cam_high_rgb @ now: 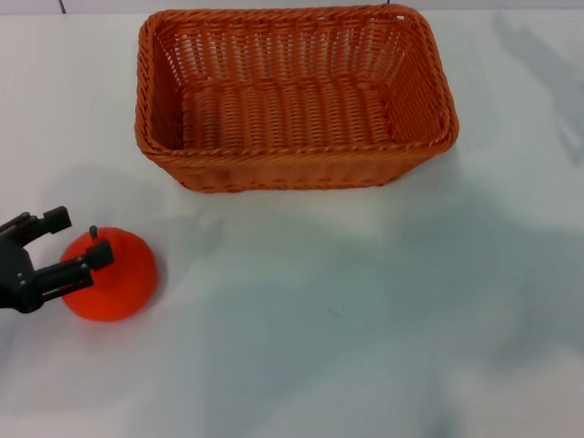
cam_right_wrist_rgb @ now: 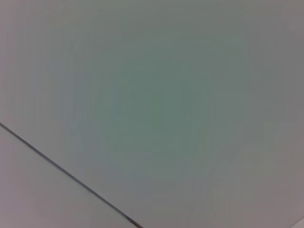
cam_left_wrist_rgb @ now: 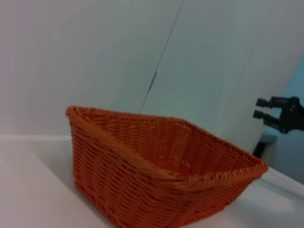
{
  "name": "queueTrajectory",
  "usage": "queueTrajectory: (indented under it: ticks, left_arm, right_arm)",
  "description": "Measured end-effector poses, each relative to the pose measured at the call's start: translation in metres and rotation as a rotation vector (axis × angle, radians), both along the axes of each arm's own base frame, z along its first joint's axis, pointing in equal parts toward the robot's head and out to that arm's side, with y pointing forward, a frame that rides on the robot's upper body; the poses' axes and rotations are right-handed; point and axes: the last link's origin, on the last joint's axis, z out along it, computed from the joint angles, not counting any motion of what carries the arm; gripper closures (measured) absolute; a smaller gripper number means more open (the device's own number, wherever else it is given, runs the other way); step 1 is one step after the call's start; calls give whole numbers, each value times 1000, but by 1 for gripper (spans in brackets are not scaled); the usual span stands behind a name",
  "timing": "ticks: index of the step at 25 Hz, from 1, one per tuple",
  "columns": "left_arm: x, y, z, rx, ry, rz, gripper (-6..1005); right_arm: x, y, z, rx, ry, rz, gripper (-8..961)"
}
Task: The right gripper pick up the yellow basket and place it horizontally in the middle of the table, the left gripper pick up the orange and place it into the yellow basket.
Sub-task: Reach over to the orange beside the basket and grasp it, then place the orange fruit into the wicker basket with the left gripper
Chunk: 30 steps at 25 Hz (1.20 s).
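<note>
The orange-brown woven basket [cam_high_rgb: 290, 99] stands upright and lengthwise across the far middle of the white table [cam_high_rgb: 364, 334]; it also shows in the left wrist view [cam_left_wrist_rgb: 156, 171], and it is empty. The orange [cam_high_rgb: 117, 277] with its dark stem sits on the table at the near left. My left gripper [cam_high_rgb: 78, 237] is open, low at the orange's left side; one finger overlaps the orange, the other is beside it. My right gripper [cam_left_wrist_rgb: 260, 108] is raised off to the far right, away from the basket, fingers apart and empty.
A pale wall with a dark seam [cam_left_wrist_rgb: 156, 76] stands behind the table. The right wrist view shows only a pale surface with a dark seam [cam_right_wrist_rgb: 66, 173].
</note>
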Motion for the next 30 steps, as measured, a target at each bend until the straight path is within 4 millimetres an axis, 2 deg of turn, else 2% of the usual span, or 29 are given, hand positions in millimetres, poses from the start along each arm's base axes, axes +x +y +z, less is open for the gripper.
queueTrajectory:
  ticks: [10,23,28,30]
  left_arm:
    - [-4,3,-5,-22,66,-1,137]
    - [0,7,-8,-53,79,-28,668]
    - [17,9,10,40,-50,-98,822]
    - [25,11,22,106,-119,-131,831]
  right_arm:
    - [-4,0,-4,-7,12,14,528]
    - [1,-4,-4,0,15,2,527]
    - [2,-5,-4,0,16,-1,527]
    - [2,-5,-4,0,18,-1,527]
